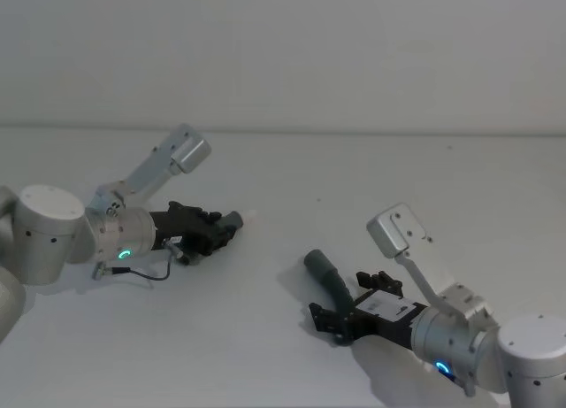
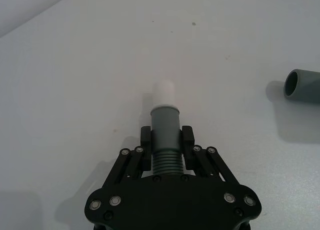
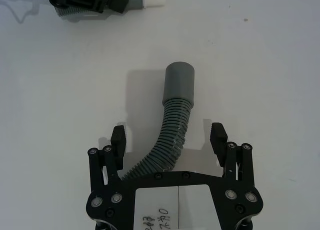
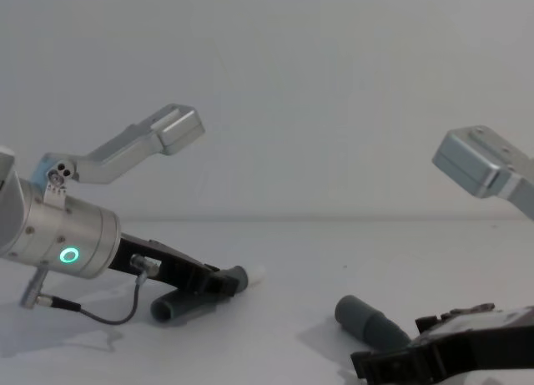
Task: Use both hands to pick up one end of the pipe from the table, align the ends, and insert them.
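Observation:
My left gripper (image 2: 166, 140) is shut on the short pipe piece (image 2: 165, 121), fingers clamped at its ribbed part just behind the collar, low over the table (image 1: 265, 346). Its white-tipped end (image 2: 163, 92) points forward, past the longer ribbed pipe's smooth socket end (image 2: 302, 86). The longer pipe (image 3: 172, 132) lies on the table, curving up between the fingers of my right gripper (image 3: 168, 139), which stands open around its ribbed section without touching it. From the head, the left gripper (image 1: 215, 231) is at the left and the right gripper (image 1: 349, 300) at the lower right.
The white table runs back to a plain wall. A thin cable (image 1: 146, 273) loops from the left wrist onto the surface. Each arm's silver wrist-camera bracket (image 1: 181, 151) sticks up above its gripper. Bare table lies between the two pipe pieces.

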